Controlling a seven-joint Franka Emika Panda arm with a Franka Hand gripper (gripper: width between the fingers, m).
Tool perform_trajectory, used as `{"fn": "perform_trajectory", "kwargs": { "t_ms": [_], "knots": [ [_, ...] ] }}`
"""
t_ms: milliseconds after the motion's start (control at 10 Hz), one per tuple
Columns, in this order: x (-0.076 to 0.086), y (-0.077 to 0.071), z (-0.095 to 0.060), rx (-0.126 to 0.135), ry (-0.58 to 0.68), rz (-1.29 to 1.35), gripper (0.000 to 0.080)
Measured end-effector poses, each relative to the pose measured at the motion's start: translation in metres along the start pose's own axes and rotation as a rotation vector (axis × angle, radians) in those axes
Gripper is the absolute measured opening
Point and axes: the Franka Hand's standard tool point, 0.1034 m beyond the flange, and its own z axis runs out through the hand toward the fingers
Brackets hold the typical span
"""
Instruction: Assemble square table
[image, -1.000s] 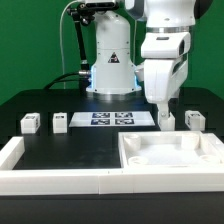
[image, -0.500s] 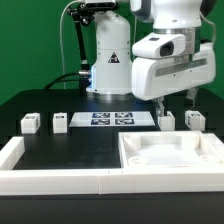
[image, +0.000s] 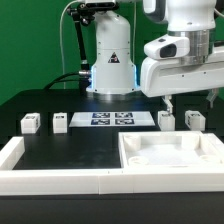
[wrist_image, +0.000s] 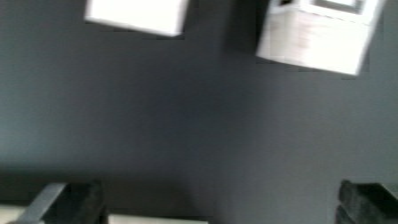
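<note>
Square tabletop (image: 170, 152): white tray-like slab, lying flat, near side of black table (image: 70, 145), toward the exterior view's right. Legs: two (image: 30, 123) (image: 59, 122) at the exterior view's left, two (image: 166, 120) (image: 194, 119) at its right, beyond the slab, flanking the marker board (image: 110, 119). Gripper (image: 192, 101): raised above the right pair, fingers (wrist_image: 63, 200) wide apart, holding nothing.

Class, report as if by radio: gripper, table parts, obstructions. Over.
Gripper open, empty, hovering by two leg posts. Table slab bare, no legs fitted. Nothing blocking.
</note>
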Motion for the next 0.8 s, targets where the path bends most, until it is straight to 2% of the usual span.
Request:
{"fn": "perform_trajectory", "kwargs": {
  "t_ms": [300,400,600,800],
  "knots": [
    [-0.001,-0.005,0.001,0.011,-0.003,0.142,0.0649],
    [-0.009,-0.016,0.004,0.008,-0.011,0.142,0.0649],
    [-0.02,-0.03,0.01,0.005,-0.012,0.107,0.0649],
    [-0.029,-0.034,0.015,0.001,-0.023,0.082,0.0649]
  ]
}}
